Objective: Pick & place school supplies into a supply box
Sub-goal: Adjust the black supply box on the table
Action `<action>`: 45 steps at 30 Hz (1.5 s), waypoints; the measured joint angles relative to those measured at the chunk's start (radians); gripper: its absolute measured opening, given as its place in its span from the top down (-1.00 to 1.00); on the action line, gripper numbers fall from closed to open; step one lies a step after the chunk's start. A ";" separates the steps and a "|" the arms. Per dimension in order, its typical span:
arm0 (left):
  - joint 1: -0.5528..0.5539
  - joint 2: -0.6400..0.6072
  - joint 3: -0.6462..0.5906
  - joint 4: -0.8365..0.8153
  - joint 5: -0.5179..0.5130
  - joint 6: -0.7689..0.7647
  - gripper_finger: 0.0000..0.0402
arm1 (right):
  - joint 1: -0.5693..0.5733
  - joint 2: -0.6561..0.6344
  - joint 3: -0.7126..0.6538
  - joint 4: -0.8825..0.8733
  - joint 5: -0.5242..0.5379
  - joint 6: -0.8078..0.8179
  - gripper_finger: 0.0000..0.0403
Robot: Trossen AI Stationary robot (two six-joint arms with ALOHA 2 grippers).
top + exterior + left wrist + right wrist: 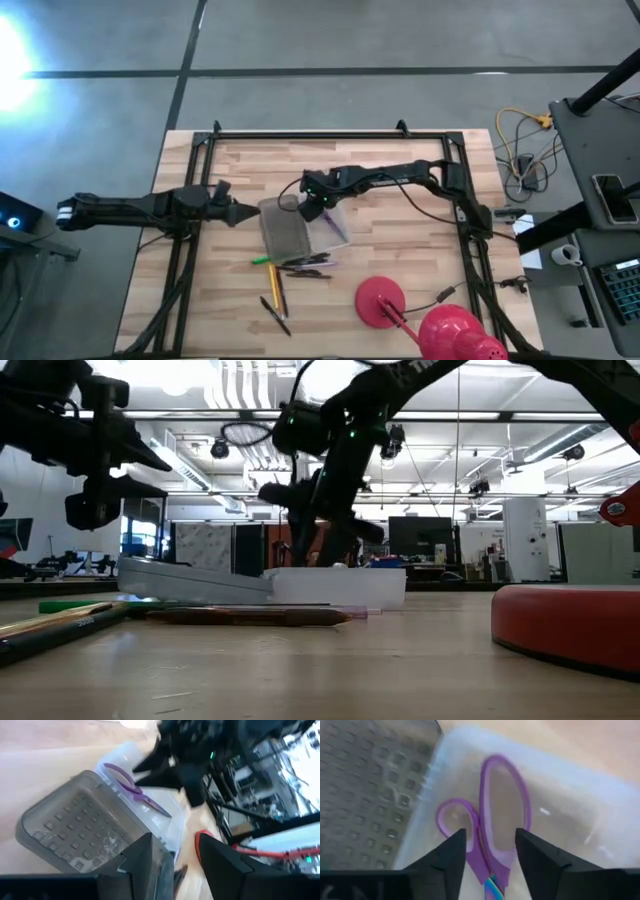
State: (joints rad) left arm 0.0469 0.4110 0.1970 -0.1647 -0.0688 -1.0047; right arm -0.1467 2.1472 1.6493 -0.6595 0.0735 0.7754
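Two looped purple scissors (492,837) handles lie in clear plastic box (580,815).

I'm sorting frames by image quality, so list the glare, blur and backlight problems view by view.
High view: white glare blooms at the left edge, table evenly lit. Low view: bright ceiling lights backlight both arms into silhouettes; the near pens are soft. Left wrist view: heavy motion blur smears the other arm and the room beyond. Right wrist view: scissors and box look soft, and that arm's own fingers are dark shapes.

Right end effector (312,212) points downward, fingers parted; left end effector (243,214) extends level, fingers parted.
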 joint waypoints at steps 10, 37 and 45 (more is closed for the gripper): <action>-0.060 0.001 -0.001 -0.169 0.019 -0.025 0.28 | -0.037 -0.067 0.000 -0.068 0.003 -0.075 0.00; -0.107 0.235 -0.080 -0.010 0.013 -0.139 0.28 | -0.177 0.033 0.010 -0.080 0.076 -0.038 0.08; -0.115 0.300 -0.036 0.005 0.024 -0.068 0.28 | -0.210 -0.002 0.011 -0.152 0.139 -0.092 0.08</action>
State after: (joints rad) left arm -0.0677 0.7108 0.1613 -0.1600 -0.0449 -1.0728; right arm -0.3570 2.1450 1.6607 -0.8112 0.2127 0.6831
